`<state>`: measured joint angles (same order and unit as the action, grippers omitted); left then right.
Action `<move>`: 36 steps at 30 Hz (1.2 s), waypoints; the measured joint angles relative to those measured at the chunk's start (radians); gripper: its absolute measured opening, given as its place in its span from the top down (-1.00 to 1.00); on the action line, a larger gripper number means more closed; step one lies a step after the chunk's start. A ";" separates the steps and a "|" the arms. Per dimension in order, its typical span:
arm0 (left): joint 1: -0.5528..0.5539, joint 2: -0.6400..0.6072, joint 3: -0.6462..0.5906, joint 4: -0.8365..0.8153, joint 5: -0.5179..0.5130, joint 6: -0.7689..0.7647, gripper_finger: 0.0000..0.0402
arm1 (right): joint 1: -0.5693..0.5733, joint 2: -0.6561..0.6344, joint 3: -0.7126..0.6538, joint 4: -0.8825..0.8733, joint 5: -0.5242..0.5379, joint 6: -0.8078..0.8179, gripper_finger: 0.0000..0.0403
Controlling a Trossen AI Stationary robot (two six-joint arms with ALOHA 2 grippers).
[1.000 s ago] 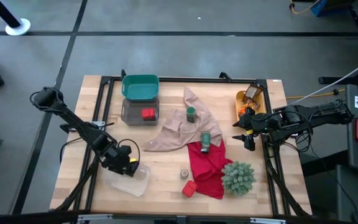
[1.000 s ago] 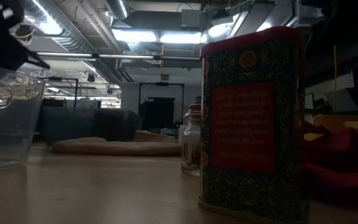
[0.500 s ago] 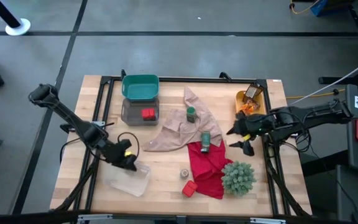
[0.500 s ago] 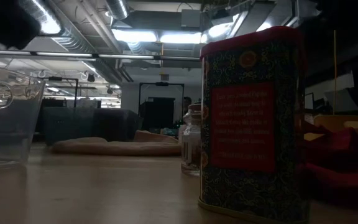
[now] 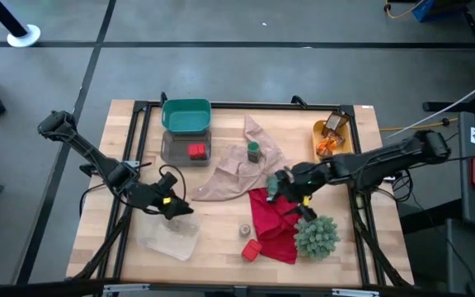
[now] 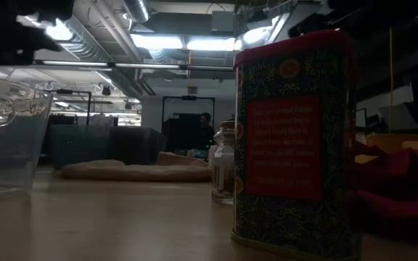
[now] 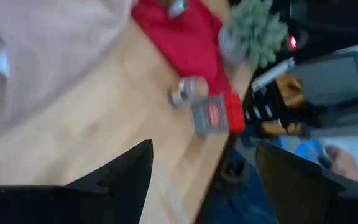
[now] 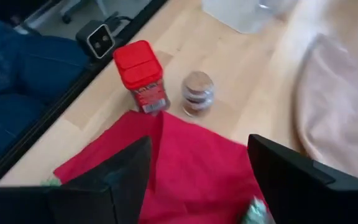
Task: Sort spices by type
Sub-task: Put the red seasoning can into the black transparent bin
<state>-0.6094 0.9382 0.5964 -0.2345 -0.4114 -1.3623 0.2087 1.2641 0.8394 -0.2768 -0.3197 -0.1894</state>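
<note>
The right gripper [image 5: 280,185] hangs over the red cloth [image 5: 275,221], fingers spread wide, just beside a dark-green jar [image 5: 272,188]. The left gripper [image 5: 174,206], also spread, sits above a clear tub [image 5: 171,238]. A red tin [image 8: 142,76] and a small round pot [image 8: 197,93] stand side by side near the table's front edge.

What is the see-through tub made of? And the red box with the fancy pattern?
The see-through tub looks like clear plastic: the room lights show through its glossy walls. The red box looks like a printed metal tin, with a rolled bottom rim and a slight sheen, though painted card can't be ruled out.
</note>
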 joint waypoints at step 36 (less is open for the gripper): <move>0.003 0.001 0.000 -0.016 -0.240 0.185 -0.32 | 0.211 0.580 0.326 0.220 -0.004 -0.102 -0.32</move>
<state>-0.6060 0.9396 0.5964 -0.2501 -0.6512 -1.1770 0.4193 1.8443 1.1658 -0.0572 -0.3233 -0.2913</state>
